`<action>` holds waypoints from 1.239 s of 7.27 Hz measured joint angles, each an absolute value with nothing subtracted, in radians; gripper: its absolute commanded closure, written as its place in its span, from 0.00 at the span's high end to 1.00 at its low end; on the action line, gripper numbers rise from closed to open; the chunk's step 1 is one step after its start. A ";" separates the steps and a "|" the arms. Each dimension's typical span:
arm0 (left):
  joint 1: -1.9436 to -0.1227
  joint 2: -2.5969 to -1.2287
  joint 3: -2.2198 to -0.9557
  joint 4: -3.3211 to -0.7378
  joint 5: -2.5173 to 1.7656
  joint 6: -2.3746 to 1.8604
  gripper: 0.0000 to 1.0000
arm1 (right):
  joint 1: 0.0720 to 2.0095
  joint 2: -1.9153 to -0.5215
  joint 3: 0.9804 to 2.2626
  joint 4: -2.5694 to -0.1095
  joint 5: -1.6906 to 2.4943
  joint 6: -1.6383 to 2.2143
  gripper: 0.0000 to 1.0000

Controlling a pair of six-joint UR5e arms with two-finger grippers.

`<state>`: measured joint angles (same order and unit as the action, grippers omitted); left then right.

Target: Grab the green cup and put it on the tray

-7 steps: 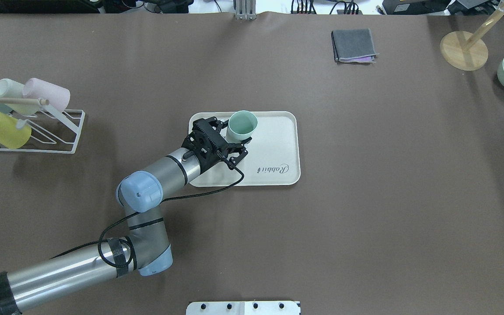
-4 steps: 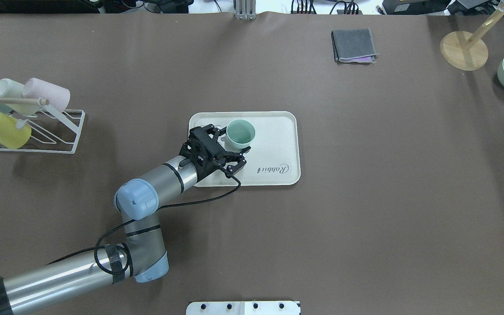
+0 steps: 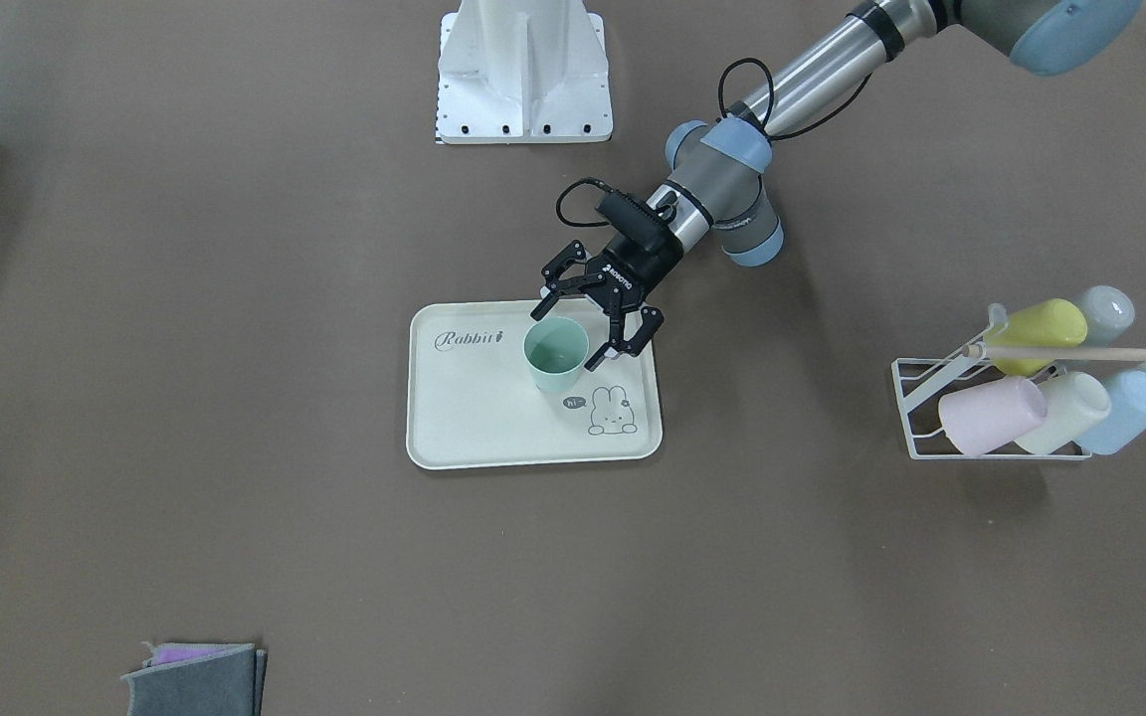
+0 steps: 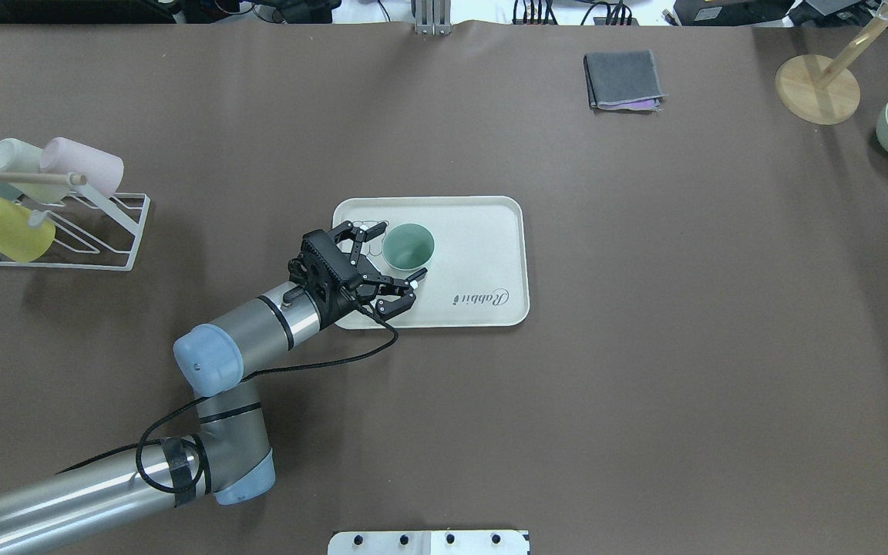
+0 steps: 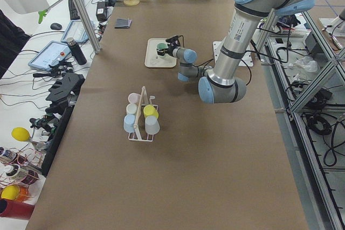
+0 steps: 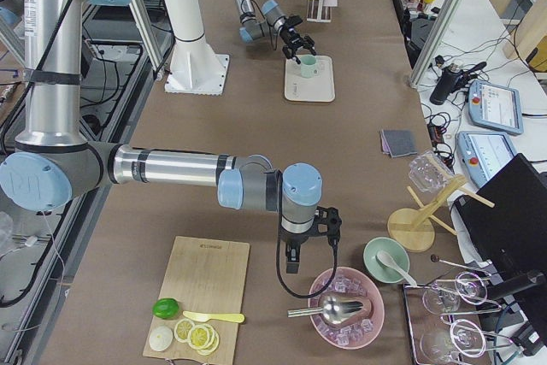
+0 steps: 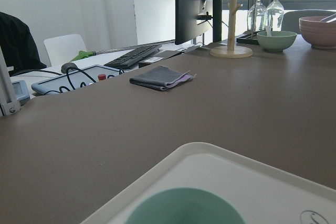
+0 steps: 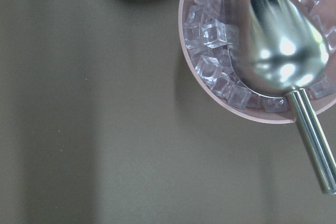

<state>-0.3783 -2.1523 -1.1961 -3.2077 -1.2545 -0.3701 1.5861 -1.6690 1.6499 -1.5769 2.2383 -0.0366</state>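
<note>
Green cup [image 4: 408,247]: it stood upright, mouth up, on the tray, in the part of it toward the robot's left, with the little bunny drawing [image 3: 613,413] just beside it.
Tray [image 4: 482,239]: it lay flat near the middle of the brown table [image 4: 644,370], its "Rabbit" script [image 4: 481,298] along the edge nearer the robot.
Left gripper [image 4: 396,254]: it was low over the tray with its fingers [image 4: 400,297] spread wide, one on each side of the cup. The spread was wider than the cup itself, and nothing was held.
Left arm [image 4: 251,331]: it reached in from the robot's left, its wrist just over the tray's corner.
Left wrist view: only the cup's green rim [image 7: 184,207] showed at the bottom edge, with the tray's pale rim [image 7: 210,150] behind it and a folded grey cloth [image 7: 160,77] farther off on the table.
Right gripper [image 6: 292,264]: it hung well apart from all this, at the other end of the table, pointing down just beside a pink bowl [image 8: 182,30] of ice cubes. Its fingers were wide apart.
Scoop [image 8: 281,45]: a shiny metal one rested in that bowl, on the ice, with its handle out over the rim.
Cup rack [image 4: 116,231]: a white wire rack on the robot's left side, well away from the tray, held pastel cups lying on their sides — pink, cream, blue and yellow.
</note>
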 measured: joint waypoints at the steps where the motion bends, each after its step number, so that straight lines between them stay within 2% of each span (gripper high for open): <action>1: -0.380 -2.126 -1.251 -3.209 -1.258 -0.372 0.99 | 1.586 -1.669 1.651 -1.577 2.238 -0.037 1.00; 5: -0.425 -2.021 -1.587 -3.063 -1.325 -0.407 0.99 | 1.586 -1.669 1.652 -1.577 2.238 -0.037 1.00; 7: -0.475 -1.986 -1.689 -2.867 -1.330 -0.431 0.99 | 1.586 -1.669 1.652 -1.577 2.238 -0.037 1.00; 9: -0.552 -1.992 -1.808 -2.512 -1.427 -0.497 0.99 | 1.586 -1.669 1.650 -1.577 2.238 -0.037 1.00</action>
